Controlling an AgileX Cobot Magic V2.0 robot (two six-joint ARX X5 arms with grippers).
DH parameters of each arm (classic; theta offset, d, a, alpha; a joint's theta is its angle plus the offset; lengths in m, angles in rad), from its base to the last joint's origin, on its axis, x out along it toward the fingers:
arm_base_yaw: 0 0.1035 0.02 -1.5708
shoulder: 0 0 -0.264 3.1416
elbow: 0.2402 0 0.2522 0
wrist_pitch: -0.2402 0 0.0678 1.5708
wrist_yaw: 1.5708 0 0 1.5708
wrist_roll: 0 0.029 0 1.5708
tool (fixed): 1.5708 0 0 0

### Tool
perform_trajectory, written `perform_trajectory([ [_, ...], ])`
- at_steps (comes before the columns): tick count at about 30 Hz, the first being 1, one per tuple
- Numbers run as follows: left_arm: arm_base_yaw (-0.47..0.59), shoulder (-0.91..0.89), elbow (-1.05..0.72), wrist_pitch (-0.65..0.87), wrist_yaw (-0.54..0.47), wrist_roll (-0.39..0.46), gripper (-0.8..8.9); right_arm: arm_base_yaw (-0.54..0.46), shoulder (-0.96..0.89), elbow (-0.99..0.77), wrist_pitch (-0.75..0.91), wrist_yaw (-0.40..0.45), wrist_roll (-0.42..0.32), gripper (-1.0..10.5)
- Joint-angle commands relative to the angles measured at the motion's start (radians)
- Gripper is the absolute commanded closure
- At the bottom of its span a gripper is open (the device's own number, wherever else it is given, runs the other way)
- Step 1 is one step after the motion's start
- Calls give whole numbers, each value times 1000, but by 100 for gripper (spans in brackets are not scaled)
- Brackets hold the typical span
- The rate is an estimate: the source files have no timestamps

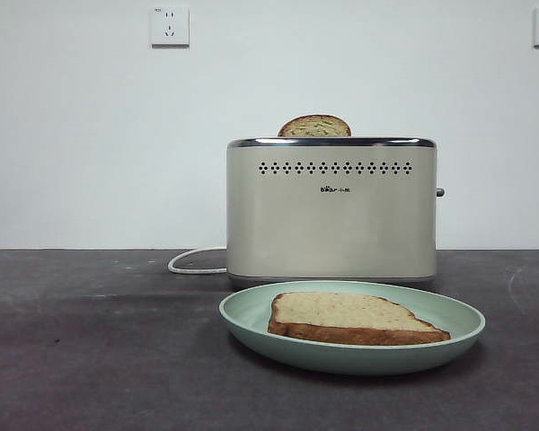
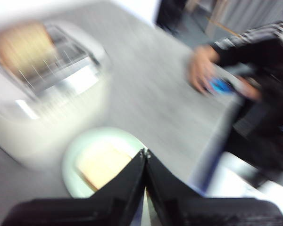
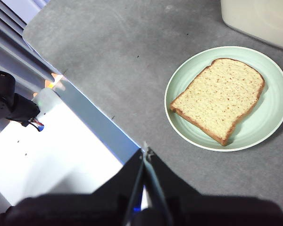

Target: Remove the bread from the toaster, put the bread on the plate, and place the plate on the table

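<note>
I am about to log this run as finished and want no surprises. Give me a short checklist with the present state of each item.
1. Bread lies flat on the plate: ok.
2. Plate rests on the table, in front of the toaster: ok.
3. Left end effector shut, holding nothing: ok.
4. Right end effector shut, clear of the plate: ok.
5. Toaster slots empty: not ok, a second slice stands in it.

The toaster (image 1: 331, 214) bears one small dark logo on its front face, centred just below the two rows of holes; it appears to read "Bear" followed by tiny characters too small to make out. No other text, number or sign is legible.
</note>
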Motion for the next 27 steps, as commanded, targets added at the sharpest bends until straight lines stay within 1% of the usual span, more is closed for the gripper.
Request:
perform_trajectory([
  [1,34,-8,-5,148,-120,145,817,2,-2,-6,3,2,-1,945],
  [2,64,-13,-5,200,-139,175,817,2,-2,-6,3,2,-1,945],
  [3,90,-20,-5,233,-130,192,817,2,-2,-6,3,2,-1,945],
  [5,164,-47,-10,261,-130,207,817,2,-2,-6,3,3,-1,945],
  [8,296,-127,-79,310,-130,217,817,2,-2,-6,3,2,-1,945],
  [11,399,-232,-220,441,-131,216,817,2,-2,-6,3,2,-1,945],
  [15,498,-414,-499,663,-138,212,817,2,-2,-6,3,2,-1,945],
  [16,513,-454,-562,699,-150,212,817,2,-2,-6,3,3,-1,945],
  [18,538,-544,-700,753,-210,212,817,2,-2,-6,3,2,-1,945],
  [20,549,-618,-814,770,-255,210,817,2,-2,-6,3,2,-1,945],
  [25,565,-768,-1049,775,-277,171,817,2,-2,-6,3,2,-1,945],
  [27,568,-813,-1127,775,-293,136,817,2,-2,-6,3,2,-1,945],
])
